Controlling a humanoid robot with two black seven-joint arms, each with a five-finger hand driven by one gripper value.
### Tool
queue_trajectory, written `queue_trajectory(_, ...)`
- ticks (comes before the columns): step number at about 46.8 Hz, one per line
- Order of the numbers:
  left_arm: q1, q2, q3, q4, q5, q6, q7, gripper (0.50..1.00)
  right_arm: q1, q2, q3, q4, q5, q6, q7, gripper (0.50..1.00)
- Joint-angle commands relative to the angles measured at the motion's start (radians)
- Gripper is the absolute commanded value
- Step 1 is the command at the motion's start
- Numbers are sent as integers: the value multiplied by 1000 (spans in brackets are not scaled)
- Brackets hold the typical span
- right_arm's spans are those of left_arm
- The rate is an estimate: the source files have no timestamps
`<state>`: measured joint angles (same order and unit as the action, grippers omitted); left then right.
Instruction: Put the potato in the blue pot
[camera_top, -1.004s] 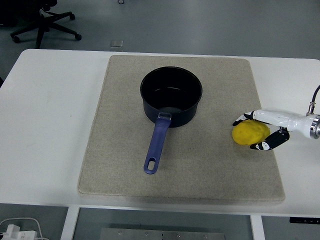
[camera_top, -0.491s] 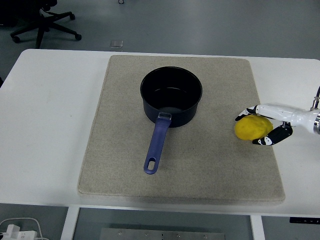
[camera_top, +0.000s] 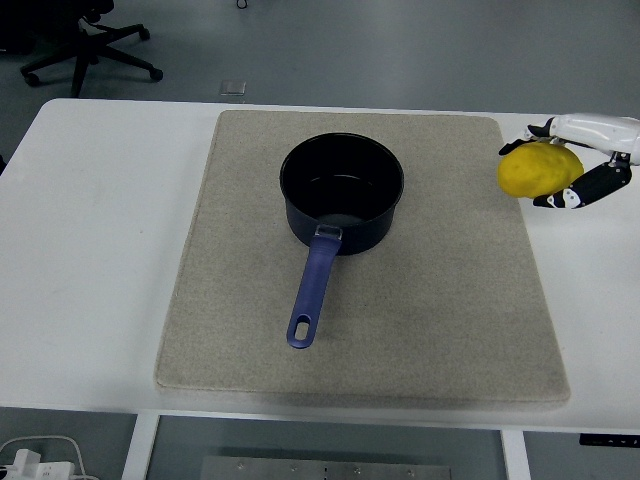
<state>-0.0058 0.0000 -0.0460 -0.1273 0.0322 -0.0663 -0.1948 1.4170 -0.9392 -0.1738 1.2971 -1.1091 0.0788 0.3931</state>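
Observation:
A dark blue pot (camera_top: 342, 192) stands on the beige mat (camera_top: 430, 300), its blue handle (camera_top: 310, 293) pointing toward the near edge. The pot looks empty inside. The yellow potato (camera_top: 538, 168) is held in the air at the right, over the mat's right edge, to the right of the pot. My right hand (camera_top: 560, 165) is shut on it, with white fingers (camera_top: 585, 128) over its top and black-tipped fingers (camera_top: 585, 188) beneath. The left arm is out of view.
The mat covers the middle of the white table (camera_top: 90, 240). An office chair base (camera_top: 88, 48) and a small floor plate (camera_top: 232, 88) lie beyond the table's far edge. Cables and a plug (camera_top: 30, 462) show below the near left corner.
My right hand has lifted the potato off the mat and carried it up and to the right, away from the near side. The pot has not moved.

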Motion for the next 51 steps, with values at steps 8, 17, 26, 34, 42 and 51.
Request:
queue_trajectory(8, 1, 0, 0, 0, 0, 0, 0, 994, 94, -3, 2, -29, 52, 50, 3, 500)
queue_trajectory(17, 0, 0, 0, 0, 0, 0, 0, 994, 100, 25, 2, -28, 55, 42, -3, 500)
queue_trajectory(26, 0, 0, 0, 0, 0, 0, 0, 994, 134, 160, 0, -53, 103, 41, -11, 500)
queue_trajectory(34, 1, 0, 0, 0, 0, -1, 0, 994, 169, 289, -4, -102, 135, 39, -19, 500)
queue_trajectory(42, 0, 0, 0, 0, 0, 0, 0, 994, 188, 445, -13, -186, 166, 41, -20, 500)
queue_trajectory(51, 0, 0, 0, 0, 0, -1, 0, 994, 185, 600, -16, -294, 169, 47, -20, 500)
